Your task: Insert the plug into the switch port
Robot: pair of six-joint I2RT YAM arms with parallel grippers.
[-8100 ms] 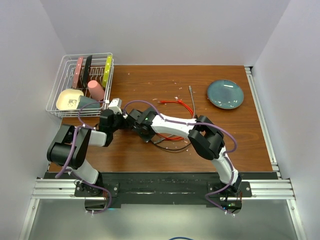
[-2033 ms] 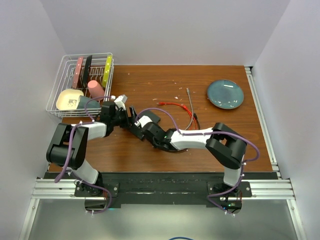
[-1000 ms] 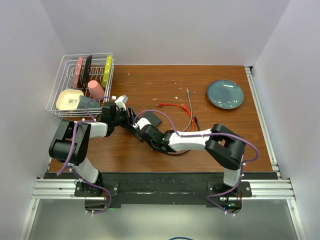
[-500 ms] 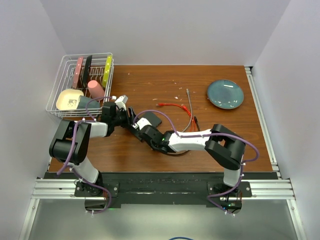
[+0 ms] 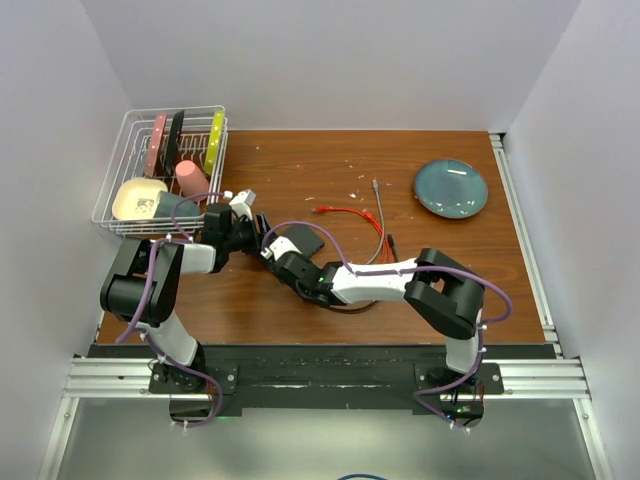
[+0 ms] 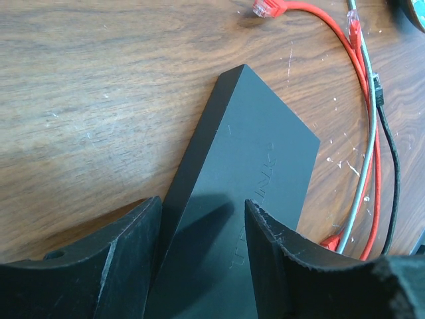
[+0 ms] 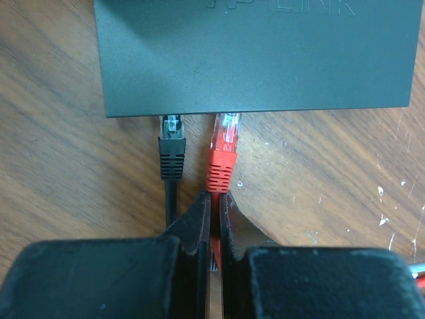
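Quick update on the plug job: over the last couple of seconds the right arm has stretched in low across the worktop and the right tool has crept up to the near edge of the switch; half a second ago it sat a touch further back, so I read this as the final push. The right tool is clenched on the red plug, pinching it by its tail just behind the boot. The clear nose of that plug is now at the switch port, touching the edge and looking at least started in. The black plug one slot to its left shows less clear plastic outside the housing, so my guess is the red one isn't fully home yet and needs a bit more straight shove. The left tool is part open round the end of the switch, a finger on each side, and it has barely budged in the last second; that's good, since it's there to brace the box against the push. The main risk I can see is the plug going in crooked, or the box sliding if that grip slips. The plate and the dish rack are well out of the way.
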